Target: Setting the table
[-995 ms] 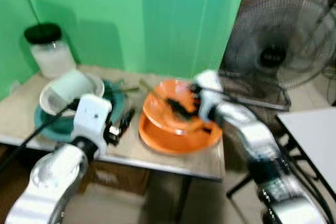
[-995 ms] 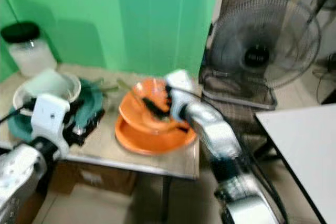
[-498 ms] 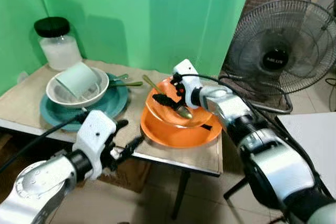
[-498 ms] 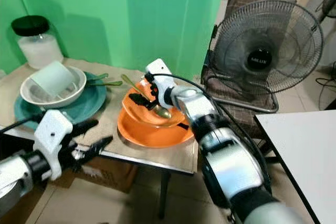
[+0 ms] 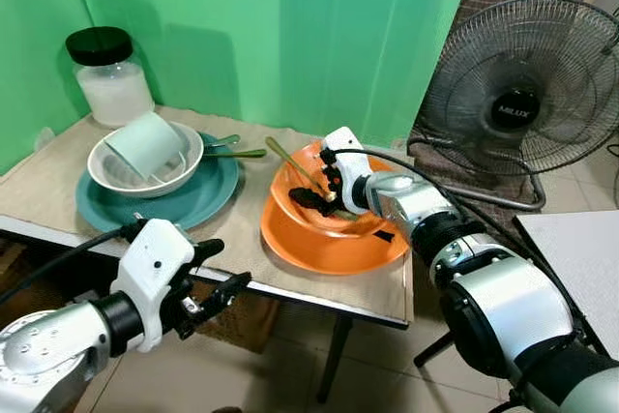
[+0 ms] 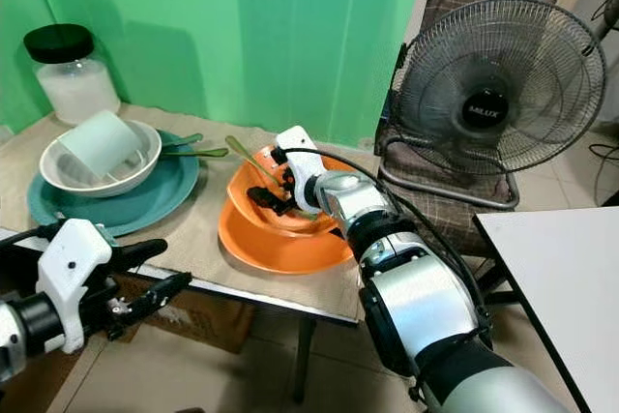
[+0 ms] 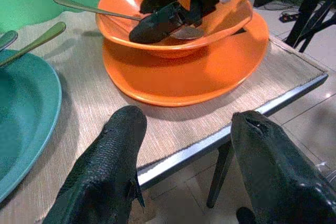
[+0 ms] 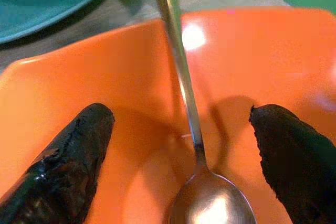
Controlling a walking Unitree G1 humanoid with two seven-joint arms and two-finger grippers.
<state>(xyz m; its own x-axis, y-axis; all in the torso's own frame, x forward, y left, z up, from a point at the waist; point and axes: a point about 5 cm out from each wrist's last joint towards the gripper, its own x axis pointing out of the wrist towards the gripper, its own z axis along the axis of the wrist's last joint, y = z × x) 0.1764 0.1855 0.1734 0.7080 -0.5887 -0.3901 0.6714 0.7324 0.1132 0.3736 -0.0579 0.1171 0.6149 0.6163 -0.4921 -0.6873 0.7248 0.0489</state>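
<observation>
Right now I have the right claw (image 5: 314, 191) down inside the orange bowl (image 5: 309, 224), its 2 fingers spread wide with the spoon (image 8: 191, 129) lying between them, untouched on either side as far as the right wrist view shows. The spoon's head rests in the bottom of the bowl and its handle leans up over the far rim toward the teal plate (image 5: 208, 195). The bowl sits on an orange plate (image 5: 372, 249) near the right end of the surface (image 5: 48, 191). To grip well, I judge I should centre the fingers on the thin neck just above the spoon's head, come down a touch, and close slowly so the handle does not roll or skate on the glossy bowl. I want to lift straight up, or the bowl may shift on its plate. My left claw (image 5: 218, 273) hangs open just off the near edge of the surface, holding nothing. The white bowl (image 5: 179, 162) with a pale mug (image 5: 145, 142) tipped in it sits on the teal plate, well apart from my work.
</observation>
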